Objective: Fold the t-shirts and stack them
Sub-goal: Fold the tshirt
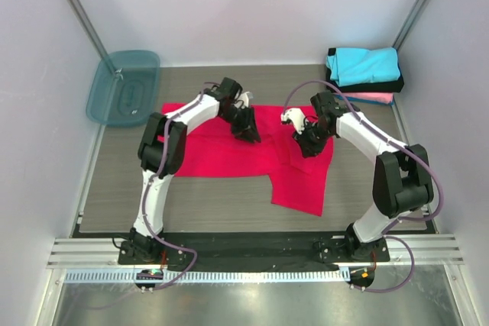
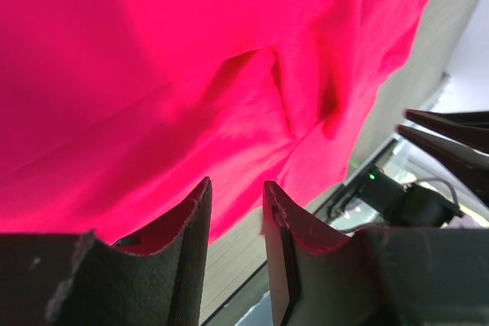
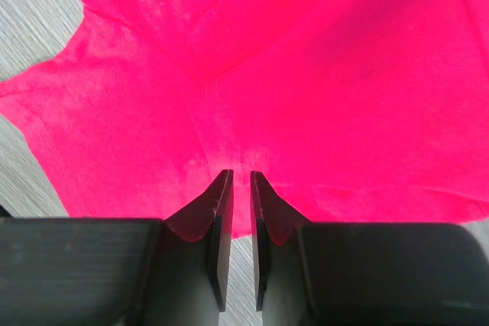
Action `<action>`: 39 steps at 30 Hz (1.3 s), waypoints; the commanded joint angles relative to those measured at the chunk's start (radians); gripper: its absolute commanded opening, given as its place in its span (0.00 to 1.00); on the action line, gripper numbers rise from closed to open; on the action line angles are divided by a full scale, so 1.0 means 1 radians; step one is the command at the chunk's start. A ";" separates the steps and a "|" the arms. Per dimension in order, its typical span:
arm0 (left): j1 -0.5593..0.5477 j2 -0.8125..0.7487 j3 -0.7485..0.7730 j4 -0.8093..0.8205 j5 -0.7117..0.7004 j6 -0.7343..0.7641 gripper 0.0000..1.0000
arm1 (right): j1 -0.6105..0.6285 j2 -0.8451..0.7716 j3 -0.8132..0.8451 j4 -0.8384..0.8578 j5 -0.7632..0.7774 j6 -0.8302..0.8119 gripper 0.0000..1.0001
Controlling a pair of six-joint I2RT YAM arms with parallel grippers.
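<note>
Item, grey wood-grain table (image 1: 130,196): it carries all that follows. Item, large bright red cloth t-shirt (image 1: 221,150): it lies mid-table, spread left to right, with one flap reaching toward the near right; you are judged to be in the folding step, with this shirt not yet a compact rectangle. Item, translucent teal plastic bin (image 1: 122,89): far left, off the work. Item, finished stack in the far right corner: folded cyan t-shirt (image 1: 363,65) on top, black t-shirt (image 1: 386,85) under it, pink t-shirt (image 1: 370,98) below that, blue one lowest. Item, left gripper (image 1: 247,129): it is over the shirt's far middle, jaws apart, nothing between them. Item, right gripper (image 1: 306,143): it is at the shirt's right part, jaws drawn to a thin slit at a pucker in the cloth. Your next move likely calls for a firm pinch on both sides, then carrying the cloth over itself. Hard to make out: whether the right jaws have actually nipped cloth; which edge is collar or hem; how many layers lie under each arm.
</note>
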 commanded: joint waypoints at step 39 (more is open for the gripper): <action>-0.176 0.151 0.011 0.186 0.189 -0.158 0.30 | -0.071 0.163 -0.094 0.206 -0.091 0.095 0.20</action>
